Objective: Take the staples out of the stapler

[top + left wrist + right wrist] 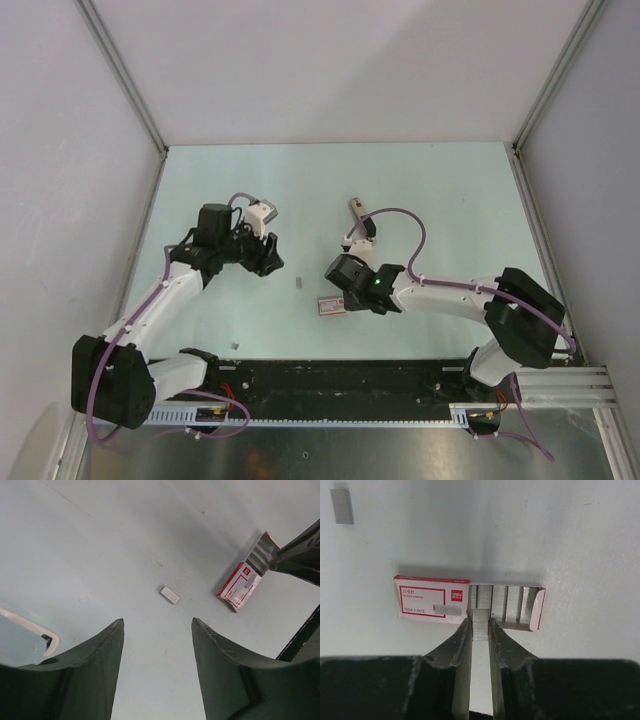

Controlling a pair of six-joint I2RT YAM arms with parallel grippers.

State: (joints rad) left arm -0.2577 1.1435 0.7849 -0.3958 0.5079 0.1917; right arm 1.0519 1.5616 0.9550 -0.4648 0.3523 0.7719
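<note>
The stapler (360,218) lies on the table beyond the right arm's wrist, apart from both grippers. My right gripper (480,622) is shut on a short grey strip of staples (480,625), held at the open end of a red-and-white staple box (432,600). In the top view this gripper (333,294) sits right at the box (330,304). A second loose strip of staples (170,594) lies on the table ahead of my left gripper (157,622), which is open and empty above the table. That strip also shows in the top view (299,284) and the right wrist view (342,506).
The box's open section holds several rows of grey staples (512,602). A tiny grey fleck (235,345) lies near the front edge. White walls enclose the pale green table (450,200) on three sides. The right gripper's fingers (295,555) reach the box (240,586) in the left wrist view.
</note>
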